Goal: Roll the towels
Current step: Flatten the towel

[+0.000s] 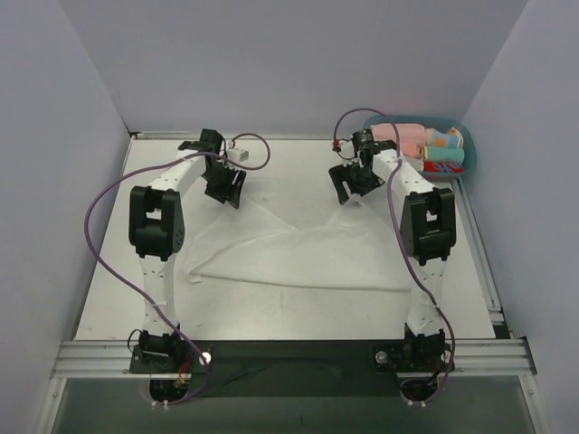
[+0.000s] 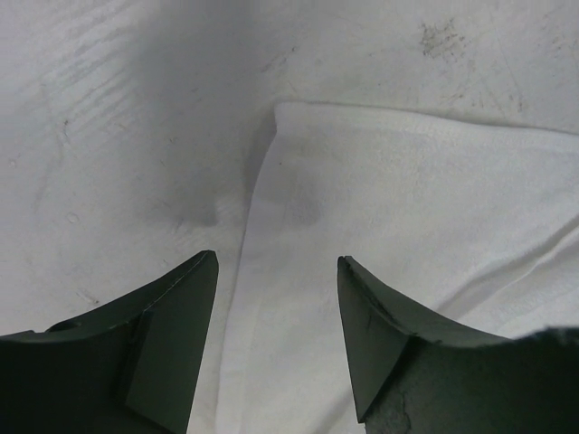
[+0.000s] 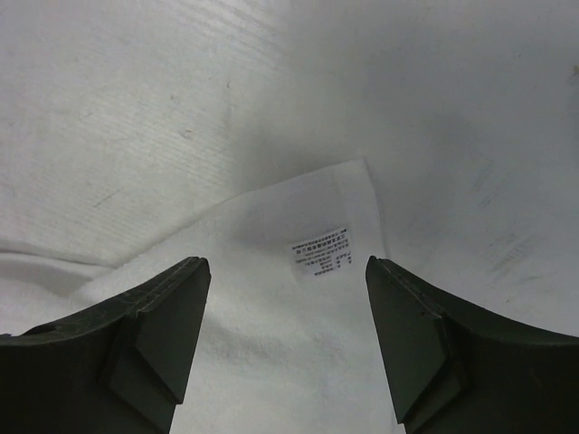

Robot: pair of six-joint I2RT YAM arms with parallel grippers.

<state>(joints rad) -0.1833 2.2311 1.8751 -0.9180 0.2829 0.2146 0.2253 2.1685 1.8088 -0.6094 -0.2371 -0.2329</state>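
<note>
Looking down from the top camera, finds a white towel (image 1: 298, 249) spread loosely over the middle of the table (image 1: 271, 312), rumpled, with its two far corners lying by the grippers. Finds there too, and in no wrist view, a teal basket (image 1: 463, 136) at the far right corner, packed with rolled cloths (image 1: 425, 145) of several colours, and purple cables (image 1: 99, 226) looping off both arms. Cannot settle from that height how far either pair of fingers stands apart.

Turning to the left wrist, settles it: shows the left gripper (image 2: 276, 262) spread wide and gripping nothing, poised over a far corner of the towel, with the cloth's edge passing between the fingers, bare table under one and cloth under the other. Turning to the right wrist, shows the right gripper (image 3: 285, 262) likewise spread wide and empty, straddling the other far corner. Picks out also a small printed tag (image 3: 322, 252) lying on the cloth between the fingers, lost in the overhead view. Leaves open whether any fingertip touches the cloth.

Standing up from bases at the near edge, leaning forward with elbows raised, bent at the wrists to point both grippers downward: left over the towel's far left corner, right over its far right, near the basket.
</note>
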